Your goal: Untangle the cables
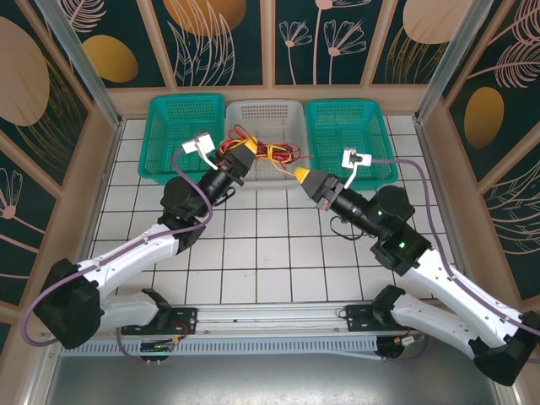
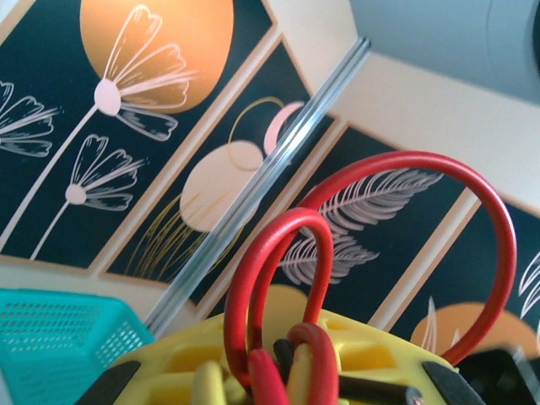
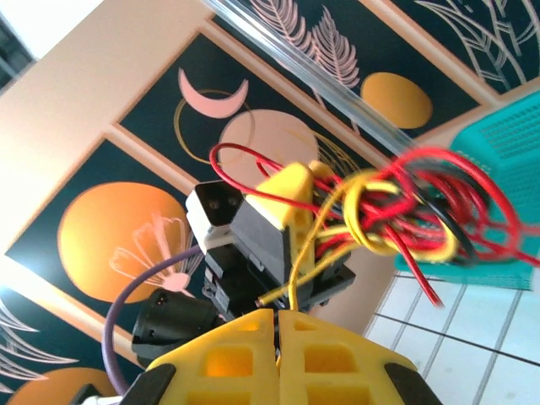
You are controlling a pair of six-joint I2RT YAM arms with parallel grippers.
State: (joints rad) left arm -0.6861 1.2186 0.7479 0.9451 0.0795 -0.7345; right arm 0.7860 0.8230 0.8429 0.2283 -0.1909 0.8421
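Observation:
A tangled bundle of red, yellow and black cables [image 1: 268,153] hangs in the air over the grey middle basket [image 1: 266,118]. My left gripper [image 1: 245,157] is shut on the bundle's left side; red loops [image 2: 287,278], a yellow strand and a black strand poke out between its yellow fingers [image 2: 177,363]. My right gripper [image 1: 301,175] is shut on a single yellow cable [image 3: 297,268] that runs up to the knot [image 3: 396,215]. In the right wrist view the left gripper [image 3: 295,202] sits just behind the bundle.
Two teal baskets [image 1: 181,135] [image 1: 350,139] flank the grey one at the back of the white tiled table [image 1: 261,245]. A black cable [image 1: 337,226] hangs from the right arm. Patterned walls enclose the workspace.

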